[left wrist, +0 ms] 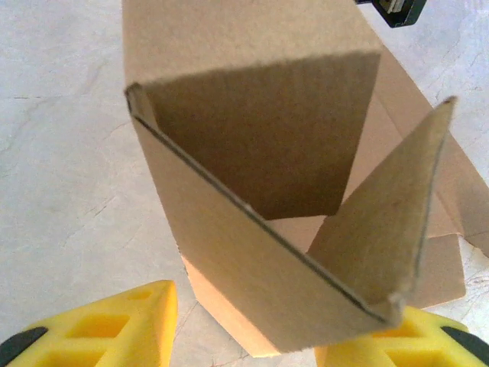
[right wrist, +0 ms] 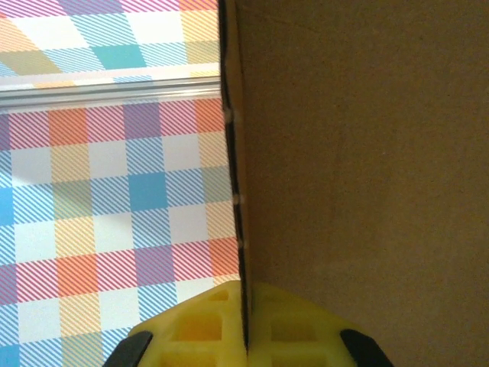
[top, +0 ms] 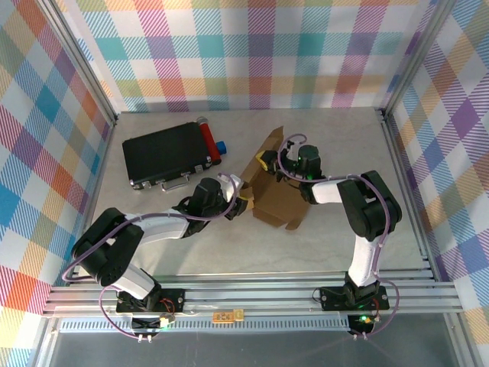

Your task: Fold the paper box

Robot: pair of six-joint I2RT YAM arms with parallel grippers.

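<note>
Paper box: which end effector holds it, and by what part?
The right end effector pinches the paper box by a panel's edge; the left end effector straddles a corner, open.

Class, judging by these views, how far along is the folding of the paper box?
Done: panels of the paper box stand raised into a partial corner. In hand: the right hand pinches one panel's edge; the left hand sits open around that corner. Left: flaps hang loose, so walls need tucking and the top closing.

Table (top: 321,237): paper box (top: 276,202), black case (top: 166,155)
</note>
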